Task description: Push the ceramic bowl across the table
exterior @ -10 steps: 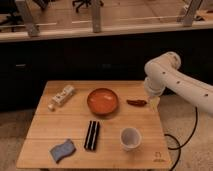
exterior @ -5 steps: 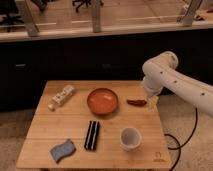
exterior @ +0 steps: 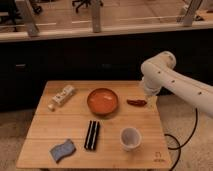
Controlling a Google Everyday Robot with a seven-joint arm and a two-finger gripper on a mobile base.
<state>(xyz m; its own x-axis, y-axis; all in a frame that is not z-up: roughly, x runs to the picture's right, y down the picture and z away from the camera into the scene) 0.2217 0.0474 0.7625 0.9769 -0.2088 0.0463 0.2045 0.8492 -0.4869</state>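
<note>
The wide, glossy orange-red ceramic bowl (exterior: 102, 101) sits upright on the far middle of the light wooden plank table (exterior: 65, 122). At its 3 o'clock lies a small red chili pepper (exterior: 136, 102). Just past the pepper, at the table's right edge, hangs the white arm's gripper (exterior: 150, 102), jaws released and apart from the bowl. A white cup (exterior: 130, 137) stands at the bowl's 5 o'clock.

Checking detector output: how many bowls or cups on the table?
2. The ceramic bowl sits centre-back on the table; the white cup stands front-right. The gripper is by the table's far right edge. None looks hidden.
</note>
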